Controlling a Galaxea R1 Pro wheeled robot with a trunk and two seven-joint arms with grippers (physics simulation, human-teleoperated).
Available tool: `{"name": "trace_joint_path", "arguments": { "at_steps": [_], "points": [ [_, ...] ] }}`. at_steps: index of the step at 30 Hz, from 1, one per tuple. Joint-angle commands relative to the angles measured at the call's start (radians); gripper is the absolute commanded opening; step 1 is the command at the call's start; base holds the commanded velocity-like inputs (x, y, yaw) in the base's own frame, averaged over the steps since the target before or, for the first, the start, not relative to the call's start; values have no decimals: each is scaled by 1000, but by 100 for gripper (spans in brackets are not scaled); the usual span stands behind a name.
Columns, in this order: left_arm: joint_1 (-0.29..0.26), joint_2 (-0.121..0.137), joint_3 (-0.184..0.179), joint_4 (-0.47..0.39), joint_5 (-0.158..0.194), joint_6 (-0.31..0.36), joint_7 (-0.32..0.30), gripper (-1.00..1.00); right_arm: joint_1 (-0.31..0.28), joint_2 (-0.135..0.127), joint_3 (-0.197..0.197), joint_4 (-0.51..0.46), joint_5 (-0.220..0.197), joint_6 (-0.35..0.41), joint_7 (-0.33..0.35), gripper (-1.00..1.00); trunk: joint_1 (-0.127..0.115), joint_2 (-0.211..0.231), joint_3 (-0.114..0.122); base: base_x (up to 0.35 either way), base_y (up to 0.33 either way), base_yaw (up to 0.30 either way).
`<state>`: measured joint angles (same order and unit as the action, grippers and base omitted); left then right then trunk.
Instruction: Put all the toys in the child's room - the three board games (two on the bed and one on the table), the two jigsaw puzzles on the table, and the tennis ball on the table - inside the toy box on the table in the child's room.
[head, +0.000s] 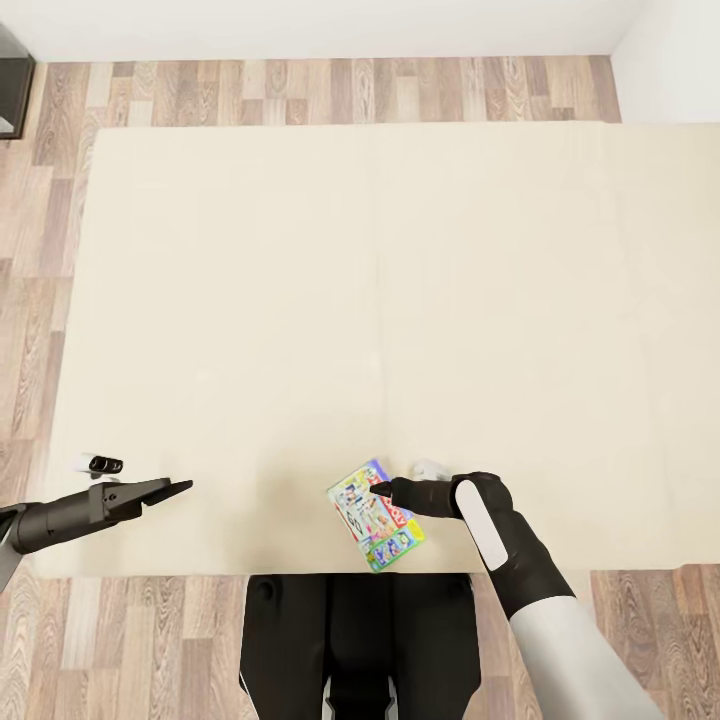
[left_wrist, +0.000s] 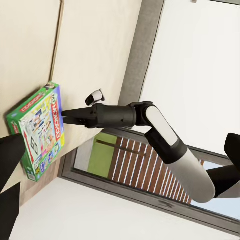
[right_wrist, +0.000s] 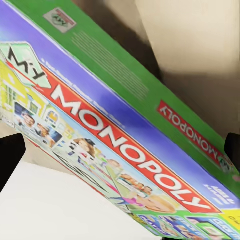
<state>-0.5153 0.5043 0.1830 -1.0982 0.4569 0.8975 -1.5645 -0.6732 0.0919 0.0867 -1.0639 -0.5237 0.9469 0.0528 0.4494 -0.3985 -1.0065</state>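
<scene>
A colourful My Monopoly board game box (head: 375, 515) is held tilted above the cream bed (head: 380, 280), close to its front edge. My right gripper (head: 381, 490) is at the box's right side, with its fingers closed on the box edge. In the left wrist view the right gripper (left_wrist: 67, 116) touches the side of the box (left_wrist: 37, 130). Up close, the box lid (right_wrist: 115, 125) spans the space between the two fingers in the right wrist view. My left gripper (head: 185, 487) hovers open over the bed's front left, well apart from the box.
Wooden floor (head: 30, 300) runs along the bed's left, far and front sides. A dark piece of furniture (head: 10, 90) stands at the far left corner. A white wall (head: 660, 50) closes the far right. My dark base (head: 360, 640) is against the front edge.
</scene>
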Motion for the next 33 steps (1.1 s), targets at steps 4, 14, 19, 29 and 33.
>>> {"name": "trace_joint_path", "arguments": {
  "at_steps": [4, 14, 19, 29, 33],
  "points": [
    [0, 0, 0, 0, 0, 11, -4, 100, 0, 0, -1, -1, 7, 4, 6, 100, 1, -2, -1, 0, 90, 0],
    [0, 0, 0, 0, 0, 11, -5, 100, 0, 0, -1, -1, 7, 4, 6, 100, 1, -2, -1, 0, 109, 0],
    [0, 0, 0, 0, 0, 11, -5, 100, 0, 0, -1, -1, 6, 4, 6, 100, 1, -2, -1, 0, 112, 0],
    [0, 0, 1, 0, 0, 11, -5, 100, 0, 1, -1, -1, 6, 4, 6, 100, 1, -2, -1, 0, 136, 0],
    [0, 0, 0, 0, 0, 11, -5, 100, 0, 2, -1, -1, 6, 4, 6, 100, 1, -2, -1, 0, 83, 0]
  ]
}}
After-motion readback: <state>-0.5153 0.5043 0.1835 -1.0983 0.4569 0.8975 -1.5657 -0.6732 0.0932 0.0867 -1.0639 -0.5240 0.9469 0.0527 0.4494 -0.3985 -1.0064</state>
